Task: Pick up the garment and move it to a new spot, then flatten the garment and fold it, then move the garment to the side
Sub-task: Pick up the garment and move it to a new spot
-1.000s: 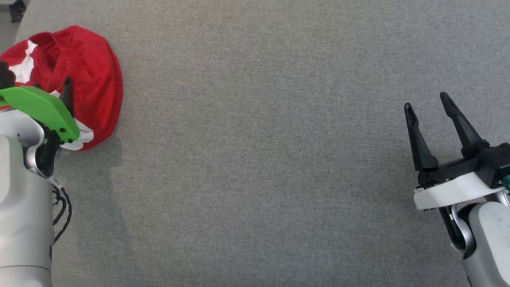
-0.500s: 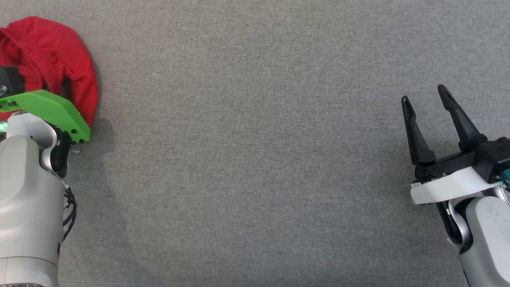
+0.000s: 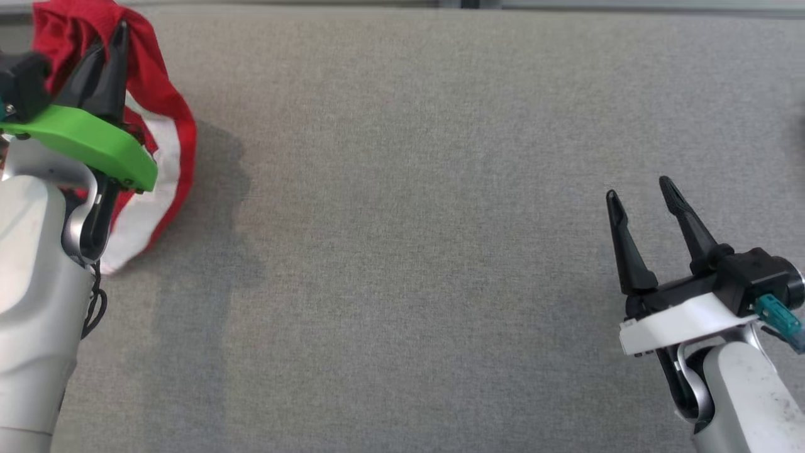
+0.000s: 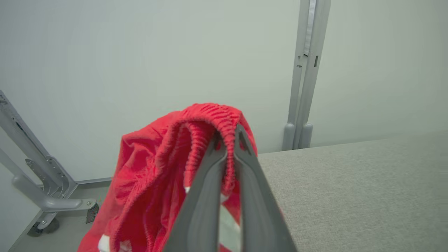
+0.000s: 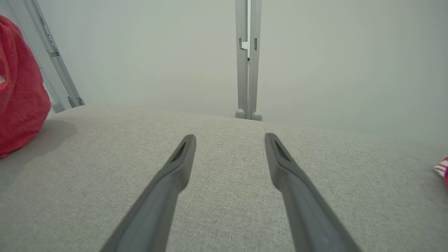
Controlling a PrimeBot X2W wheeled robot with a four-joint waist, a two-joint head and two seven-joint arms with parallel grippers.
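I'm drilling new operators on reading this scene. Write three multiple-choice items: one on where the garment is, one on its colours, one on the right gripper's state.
1. In the head view, the garment is:
A. at the far left, at the left gripper
B. in the middle
C. at the right edge

2. Its colours are:
A. blue and white
B. red and white
C. green and black

3. The right gripper is:
A. shut on the garment
B. shut on nothing
C. open, holding nothing

Key:
1 A, the left gripper pinches its ribbed band.
2 B, red cloth with white panels.
3 C, its fingers stand apart over the bare grey surface.
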